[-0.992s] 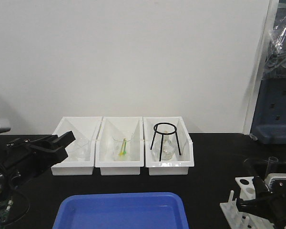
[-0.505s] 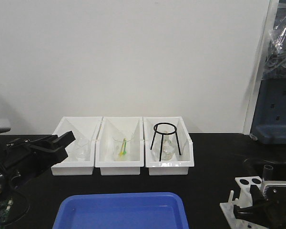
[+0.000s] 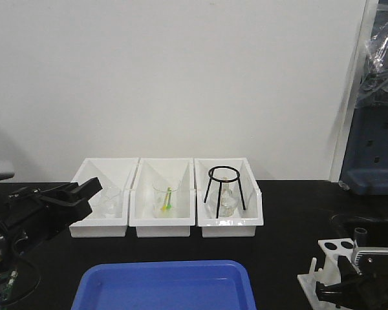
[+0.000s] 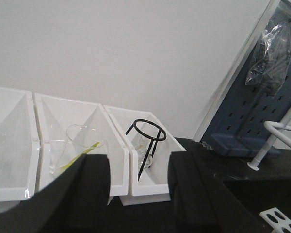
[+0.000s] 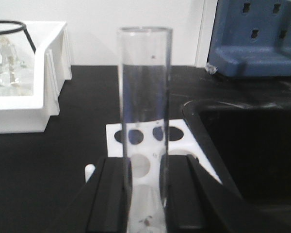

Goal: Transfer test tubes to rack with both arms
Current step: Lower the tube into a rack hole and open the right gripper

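Note:
A clear test tube (image 5: 144, 111) stands upright between the black fingers (image 5: 109, 194) of my right gripper (image 5: 144, 194), which is shut on it. Its lower end sits over the holed top plate of the white rack (image 5: 177, 133). In the front view the rack (image 3: 333, 247) is at the bottom right, with the tube's top (image 3: 361, 230) poking up above my right gripper (image 3: 352, 279). My left gripper (image 4: 138, 187) is open with nothing between its fingers and points at the white bins. It hovers at the left of the table (image 3: 89, 189).
Three white open-fronted bins (image 3: 161, 226) line the back of the black table; two hold glass beakers and the right one (image 3: 229, 223) holds a black ring tripod over a flask. A blue tray (image 3: 168, 266) lies at the front. A dark sink (image 5: 252, 145) is right of the rack.
My right gripper has lowered with the test tube toward the rack, so the tube's top sits lower than before. The left arm has not moved.

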Robot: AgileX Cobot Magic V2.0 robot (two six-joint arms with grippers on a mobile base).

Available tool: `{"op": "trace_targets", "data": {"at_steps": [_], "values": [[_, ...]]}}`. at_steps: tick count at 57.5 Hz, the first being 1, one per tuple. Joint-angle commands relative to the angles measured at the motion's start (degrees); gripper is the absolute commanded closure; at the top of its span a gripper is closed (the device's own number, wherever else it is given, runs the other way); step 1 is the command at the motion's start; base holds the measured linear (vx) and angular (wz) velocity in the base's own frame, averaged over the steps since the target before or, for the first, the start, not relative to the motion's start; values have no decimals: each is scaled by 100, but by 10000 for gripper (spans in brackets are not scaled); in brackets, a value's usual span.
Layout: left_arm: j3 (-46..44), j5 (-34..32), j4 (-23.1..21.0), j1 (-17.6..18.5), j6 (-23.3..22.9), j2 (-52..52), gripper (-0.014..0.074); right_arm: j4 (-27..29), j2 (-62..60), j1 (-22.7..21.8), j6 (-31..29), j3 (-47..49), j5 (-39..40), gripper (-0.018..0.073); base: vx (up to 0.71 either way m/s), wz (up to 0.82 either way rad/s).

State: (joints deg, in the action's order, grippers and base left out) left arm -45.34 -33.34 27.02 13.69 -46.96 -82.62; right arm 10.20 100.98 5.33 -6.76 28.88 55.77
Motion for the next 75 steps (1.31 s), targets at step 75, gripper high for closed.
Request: {"op": "trace_targets", "data": {"at_steps": [75], "values": [[-184, -354, -124, -14, 7, 189, 175, -292, -5709, -9, -348, 123, -4379, -32, 0, 0]]}}
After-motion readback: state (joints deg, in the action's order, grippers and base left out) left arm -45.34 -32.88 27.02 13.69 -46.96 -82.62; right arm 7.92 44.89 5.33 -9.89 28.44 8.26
